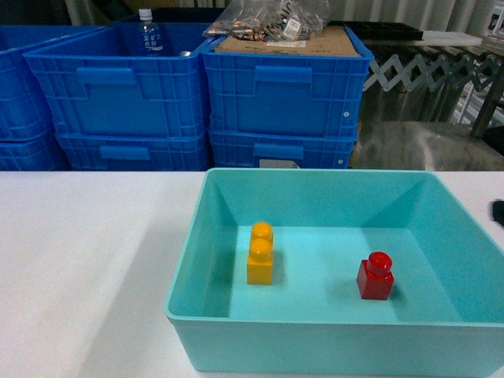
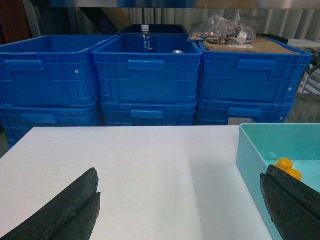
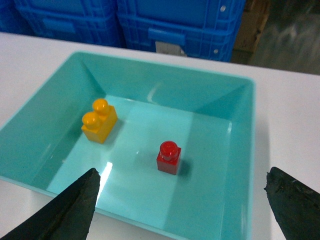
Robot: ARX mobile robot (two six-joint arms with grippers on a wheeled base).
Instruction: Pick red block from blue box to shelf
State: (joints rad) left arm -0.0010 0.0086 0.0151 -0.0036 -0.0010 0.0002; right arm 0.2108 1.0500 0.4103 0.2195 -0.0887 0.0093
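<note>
Lining my right hand point(image 3: 181, 210) up over the red block for the pick.

On the white desk point(image 1: 87, 260) sits the blue box point(image 1: 331, 189), and the red block point(image 3: 168, 157) stands upright on its floor, well apart from the yellow brick point(image 3: 99, 121). My right hand hangs wide open and empty above the near wall; I'd descend straight, straddling the block's flat sides below the stud.

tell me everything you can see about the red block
The red block is a small glossy red plastic brick, roughly cube-shaped, with one round stud on top. It stands upright on the floor of the blue box, right of centre in the head view, clear of the walls and well apart from the yellow two-stud brick. Nothing touches it but the box floor. In the right wrist view it sits between the open right end effector fingers, which are not yet down on it.
</note>
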